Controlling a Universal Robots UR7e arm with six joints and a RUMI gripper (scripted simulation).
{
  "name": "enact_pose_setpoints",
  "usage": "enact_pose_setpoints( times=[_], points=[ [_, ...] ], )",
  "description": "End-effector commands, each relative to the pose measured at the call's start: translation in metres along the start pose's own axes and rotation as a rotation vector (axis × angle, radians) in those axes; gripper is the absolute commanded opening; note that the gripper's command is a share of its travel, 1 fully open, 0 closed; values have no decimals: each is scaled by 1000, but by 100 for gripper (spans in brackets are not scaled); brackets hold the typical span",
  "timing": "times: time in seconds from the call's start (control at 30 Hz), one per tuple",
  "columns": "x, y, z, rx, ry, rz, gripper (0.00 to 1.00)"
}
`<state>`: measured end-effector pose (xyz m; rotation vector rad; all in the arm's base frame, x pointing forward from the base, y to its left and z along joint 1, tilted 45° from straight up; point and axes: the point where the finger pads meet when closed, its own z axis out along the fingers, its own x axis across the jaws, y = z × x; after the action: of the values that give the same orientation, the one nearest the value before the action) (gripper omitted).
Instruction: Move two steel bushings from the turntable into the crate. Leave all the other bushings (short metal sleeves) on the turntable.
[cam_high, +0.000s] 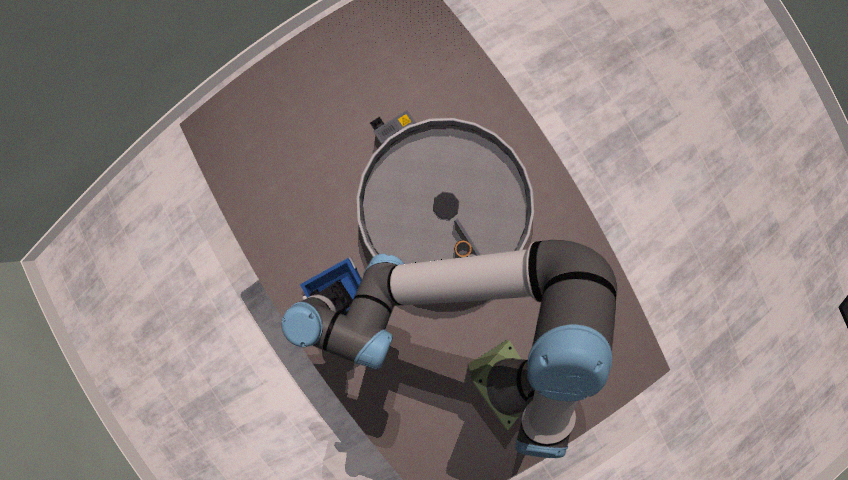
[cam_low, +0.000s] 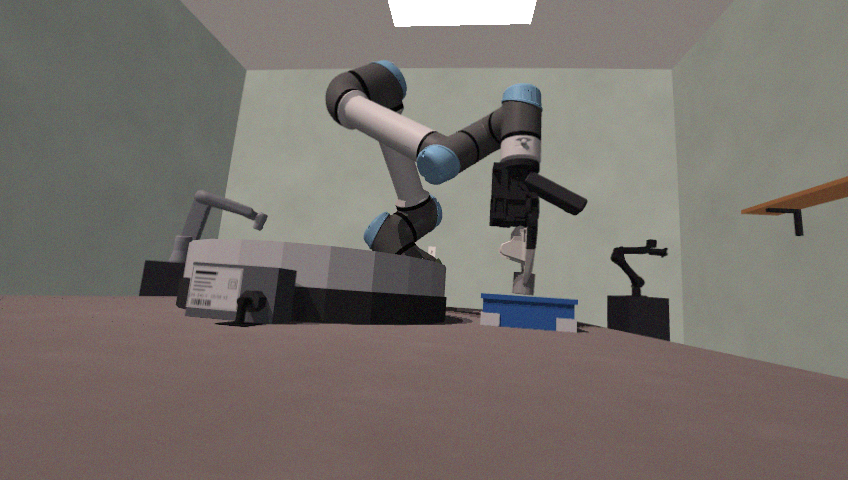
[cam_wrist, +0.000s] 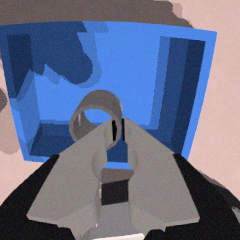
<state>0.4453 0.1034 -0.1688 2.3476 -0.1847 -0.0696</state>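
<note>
My gripper (cam_wrist: 119, 119) is shut on the wall of a grey steel bushing (cam_wrist: 96, 117) and holds it over the open blue crate (cam_wrist: 110, 85). In the side view the fingers (cam_low: 523, 285) reach down to the crate's rim (cam_low: 528, 310). From above, the crate (cam_high: 330, 284) lies left of the turntable (cam_high: 445, 190), partly under my wrist. One orange-rimmed bushing (cam_high: 462, 248) sits on the turntable near its front edge, beside my forearm. I see no other bushings on the disc. The crate floor that I can see holds nothing.
A grey control box (cam_high: 392, 126) with a yellow label sits at the turntable's far side. My green base mount (cam_high: 496, 380) is at the front right. A small black arm on a pedestal (cam_low: 636, 279) stands behind the crate.
</note>
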Motion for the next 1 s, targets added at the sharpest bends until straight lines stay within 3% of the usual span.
enact_pose_setpoints(
  times=[0.0, 0.97],
  points=[
    [0, 0, 0, 1, 1, 0, 0],
    [0, 0, 36, 1, 1, 0, 0]
  ],
)
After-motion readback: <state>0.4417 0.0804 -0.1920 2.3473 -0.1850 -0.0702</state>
